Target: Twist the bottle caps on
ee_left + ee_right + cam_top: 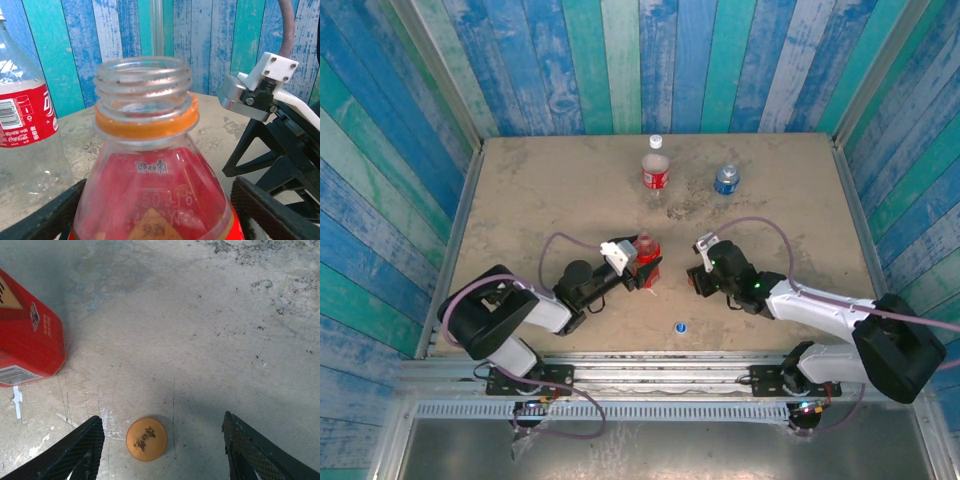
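R gripper (160, 442), jaws wide & empty, hangs over small round orange plastic cap (146, 438) just 9 o'clock of centre, so shift, drop straight, pinch rim level; L gripper (159, 205) straddles uncapped red plastic bottle (150, 170), clamped or not can't tell.

I've got the red bottle (648, 247) between my left gripper (643, 268) fingers. My right gripper (697, 281) is at its 3 o'clock, and a blue cap (679, 326) lies at 5 o'clock.
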Robot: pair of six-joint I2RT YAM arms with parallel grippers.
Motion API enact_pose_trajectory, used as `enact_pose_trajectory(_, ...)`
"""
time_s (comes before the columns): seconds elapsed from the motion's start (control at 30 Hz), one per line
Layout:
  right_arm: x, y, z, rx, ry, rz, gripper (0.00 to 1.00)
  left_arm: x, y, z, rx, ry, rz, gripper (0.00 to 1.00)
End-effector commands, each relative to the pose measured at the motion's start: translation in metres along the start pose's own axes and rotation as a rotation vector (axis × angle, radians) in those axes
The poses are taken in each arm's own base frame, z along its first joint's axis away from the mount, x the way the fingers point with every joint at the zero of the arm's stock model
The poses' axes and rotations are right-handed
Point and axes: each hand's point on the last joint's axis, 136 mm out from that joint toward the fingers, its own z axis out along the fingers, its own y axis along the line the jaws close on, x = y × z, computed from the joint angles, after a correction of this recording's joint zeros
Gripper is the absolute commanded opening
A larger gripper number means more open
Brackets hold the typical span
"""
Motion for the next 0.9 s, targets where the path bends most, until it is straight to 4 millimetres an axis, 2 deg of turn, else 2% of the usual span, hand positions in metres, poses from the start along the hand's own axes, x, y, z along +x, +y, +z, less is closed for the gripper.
enact_pose_trajectory(0.0, -0.001, -0.002, -0.005, 0.003, -0.02, 0.014, 0.65, 0.003, -0.001, 0.006, 0.01, 0.006, 0.012, 0.65)
enact_pose_trajectory(0.1, -0.006, -0.005, -0.011, 0.009, -0.056, 0.015, 0.67, 0.004, -0.003, 0.006, 0.02, 0.009, 0.015, 0.62)
enact_pose_trajectory(0.2, -0.016, -0.008, -0.02, 0.019, -0.116, 0.03, 0.73, 0.005, -0.008, 0.006, 0.047, 0.017, 0.021, 0.56)
enact_pose_trajectory(0.3, -0.024, -0.012, -0.032, 0.03, -0.173, 0.059, 0.78, 0.005, -0.015, 0.006, 0.092, 0.02, 0.025, 0.56)
enact_pose_trajectory(0.43, -0.025, -0.014, -0.039, 0.03, -0.179, 0.085, 0.78, 0.003, -0.03, 0.008, 0.19, 0.026, 0.009, 0.56)
enact_pose_trajectory(0.6, -0.012, -0.013, -0.029, 0.041, -0.051, 0.1, 0.73, 0.0, -0.047, 0.012, 0.297, 0.027, -0.002, 0.57)
enact_pose_trajectory(0.7, -0.002, -0.01, -0.018, 0.044, 0.041, 0.086, 0.66, 0.005, -0.044, 0.012, 0.287, 0.039, 0.006, 0.57)
enact_pose_trajectory(0.8, 0.006, -0.007, -0.007, 0.041, 0.1, 0.065, 0.53, 0.01, -0.042, 0.011, 0.28, 0.062, -0.002, 0.57)
enact_pose_trajectory(0.87, 0.01, -0.006, -0.001, 0.043, 0.125, 0.051, 0.54, 0.01, -0.04, 0.008, 0.268, 0.062, -0.005, 0.57)
